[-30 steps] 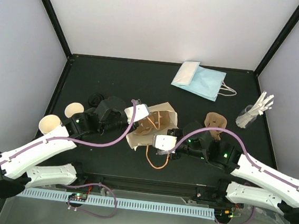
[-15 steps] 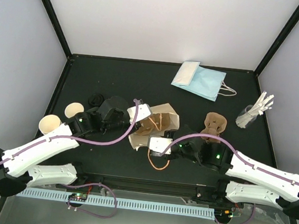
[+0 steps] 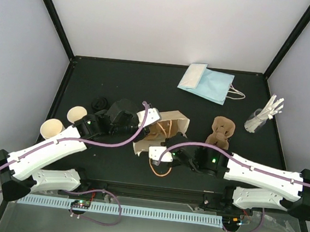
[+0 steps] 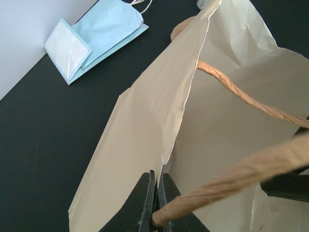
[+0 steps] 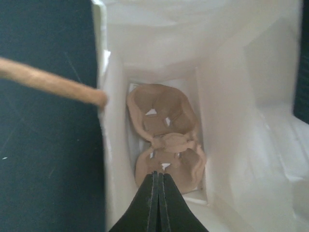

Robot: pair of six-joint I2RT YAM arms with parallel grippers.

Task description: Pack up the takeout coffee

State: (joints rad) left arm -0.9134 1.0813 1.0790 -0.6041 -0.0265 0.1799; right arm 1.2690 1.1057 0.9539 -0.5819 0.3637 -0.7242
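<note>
As left pincer (image 4: 157,180) nips tan bag (image 4: 140,121) — mouth agape, carrier (image 5: 164,116) inside.

no readable text, labels or signs

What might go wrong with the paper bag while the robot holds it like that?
The left fingers pinch the thin rim of the tan paper bag, so a hard pull might tear it. The bag looks crumpled and lopsided, so it might flop over and shift the brown cup carrier inside. The right fingers hang shut over the opening and might bump that carrier.
</note>
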